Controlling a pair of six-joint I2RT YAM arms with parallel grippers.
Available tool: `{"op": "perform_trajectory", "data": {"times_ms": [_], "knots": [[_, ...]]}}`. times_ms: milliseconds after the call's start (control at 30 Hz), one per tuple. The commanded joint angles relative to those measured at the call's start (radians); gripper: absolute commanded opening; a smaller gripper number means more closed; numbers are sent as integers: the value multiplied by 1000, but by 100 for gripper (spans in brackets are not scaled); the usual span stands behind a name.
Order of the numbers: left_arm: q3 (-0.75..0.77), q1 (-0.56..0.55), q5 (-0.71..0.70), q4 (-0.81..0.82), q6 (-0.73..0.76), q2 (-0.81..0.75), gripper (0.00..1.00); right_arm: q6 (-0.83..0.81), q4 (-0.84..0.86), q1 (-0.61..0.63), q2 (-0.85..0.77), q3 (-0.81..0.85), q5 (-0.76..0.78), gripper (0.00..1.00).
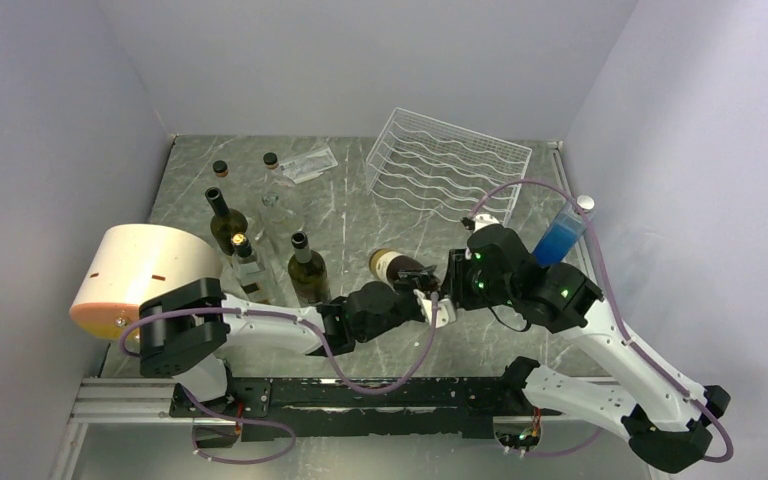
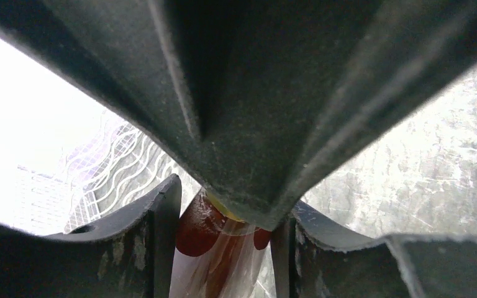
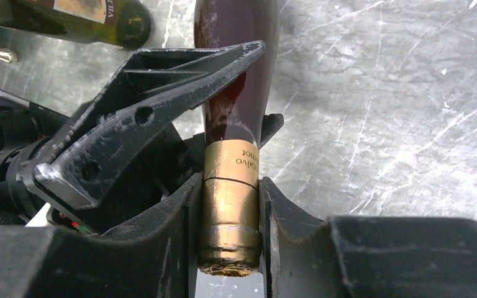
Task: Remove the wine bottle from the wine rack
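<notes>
I see the dark red glass wine bottle (image 3: 236, 62) off the white wire rack (image 1: 447, 160), right claw (image 3: 230, 208) clamping its neck and left claw (image 2: 227, 217) its body, so I'd release one next.

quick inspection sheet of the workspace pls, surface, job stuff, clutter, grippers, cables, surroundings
surface: grey marble-look table
job's things: white wire rack at the back right, no bottle in it; wine bottle off it, held lengthwise between the two arms
clutter: several upright bottles and a cream cylinder on the left, blue bottle by the right wall, clear packet at the back
grippers: right gripper shut on the gold neck; left gripper closed around the body
cables: purple cables loop along both arms
surroundings: plain pale walls
</notes>
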Motion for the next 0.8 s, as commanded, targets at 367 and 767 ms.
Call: {"op": "perform_trajectory", "data": {"times_ms": [367,767], "knots": [[34,2,-122,-55,-301,-102,8,74,332,3,12,-43,101,43],[27,4,-141,-73,-357,-139,7,81,402,4,28,-91,79,51]]}}
